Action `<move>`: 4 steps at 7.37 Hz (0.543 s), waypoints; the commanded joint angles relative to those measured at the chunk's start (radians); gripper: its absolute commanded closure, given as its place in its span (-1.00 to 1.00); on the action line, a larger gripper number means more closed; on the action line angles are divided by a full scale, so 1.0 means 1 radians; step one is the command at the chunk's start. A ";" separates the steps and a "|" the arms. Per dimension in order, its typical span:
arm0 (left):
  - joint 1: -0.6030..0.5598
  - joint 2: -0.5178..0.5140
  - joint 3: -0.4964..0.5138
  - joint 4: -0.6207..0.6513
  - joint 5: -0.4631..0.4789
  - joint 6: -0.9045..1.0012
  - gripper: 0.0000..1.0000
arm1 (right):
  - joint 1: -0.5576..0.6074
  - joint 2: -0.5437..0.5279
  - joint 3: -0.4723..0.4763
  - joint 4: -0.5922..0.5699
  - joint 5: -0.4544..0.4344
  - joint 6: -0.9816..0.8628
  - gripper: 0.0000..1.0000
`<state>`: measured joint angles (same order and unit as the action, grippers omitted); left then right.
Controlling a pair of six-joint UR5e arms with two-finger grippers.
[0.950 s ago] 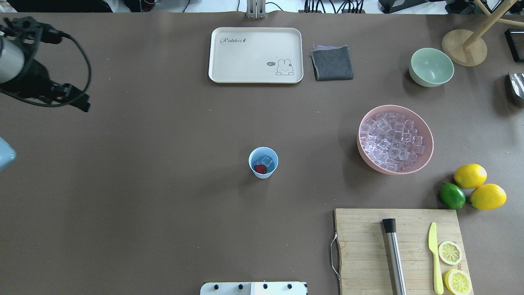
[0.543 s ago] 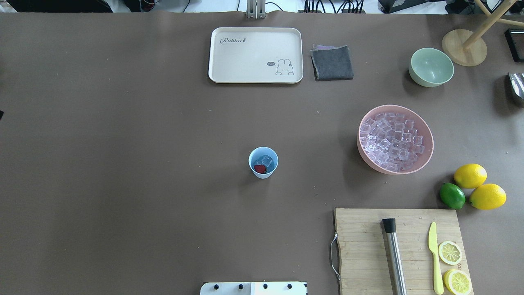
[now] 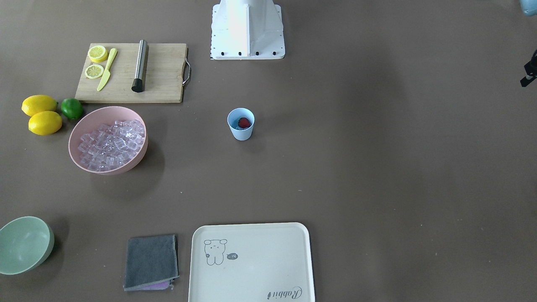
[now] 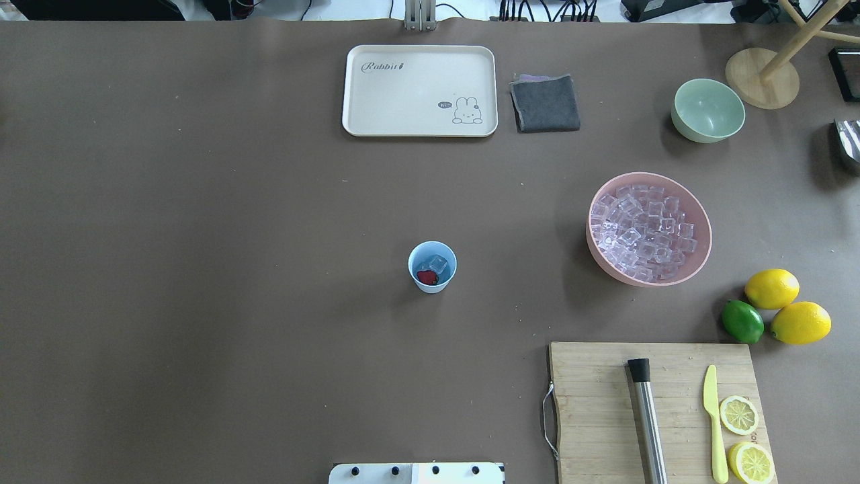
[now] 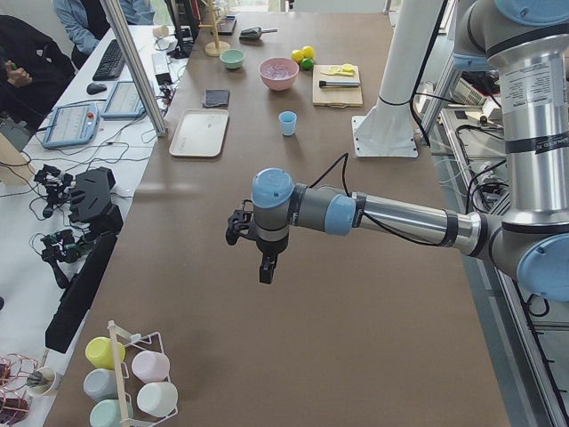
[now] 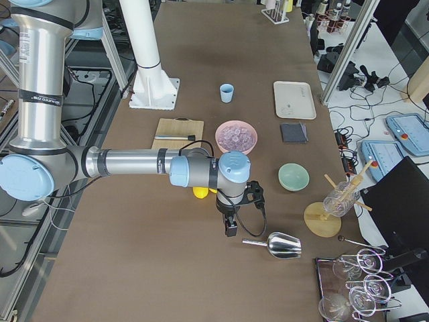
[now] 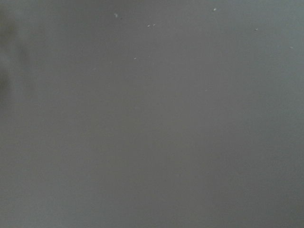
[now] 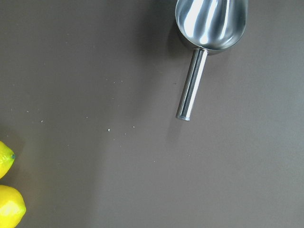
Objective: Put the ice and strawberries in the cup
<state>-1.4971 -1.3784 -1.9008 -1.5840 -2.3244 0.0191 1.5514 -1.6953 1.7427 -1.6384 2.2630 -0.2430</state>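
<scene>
Table (image 4: 201, 269): brown, long, carrying everything.
Left pincer (image 5: 265, 269): hangs pointing down over bare table, well apart from the cup; I cannot tell whether it is open or closed.
Right pincer (image 6: 231, 229): hangs above the table near a steel scoop (image 6: 278, 245); open or closed, I cannot tell.
Bowl (image 4: 702, 252): pink, heaped with ice (image 4: 641, 232), on the robot's right.
Cup (image 4: 432, 267): pale blue, upright mid-table, alone.
Cube (image 4: 439, 263): one clear piece inside the cup.
Strawberry (image 4: 426, 276): red, down in the cup just beside the cube.

Left fingers (image 5: 266, 269) hang above table (image 5: 356, 311), well apart from cup (image 5: 287, 123).
</scene>
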 commanded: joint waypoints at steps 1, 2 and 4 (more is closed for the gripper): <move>-0.099 0.007 0.058 0.003 -0.001 0.080 -0.94 | 0.001 -0.007 0.001 0.008 0.001 -0.001 -1.00; -0.116 0.022 0.058 -0.001 -0.001 0.081 -0.94 | 0.001 -0.006 0.001 0.008 0.001 -0.002 -1.00; -0.117 0.022 0.063 -0.010 0.008 0.082 -0.94 | 0.002 -0.007 0.001 0.008 0.001 -0.019 -1.00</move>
<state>-1.6093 -1.3580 -1.8419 -1.5878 -2.3226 0.0989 1.5528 -1.7015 1.7440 -1.6304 2.2641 -0.2499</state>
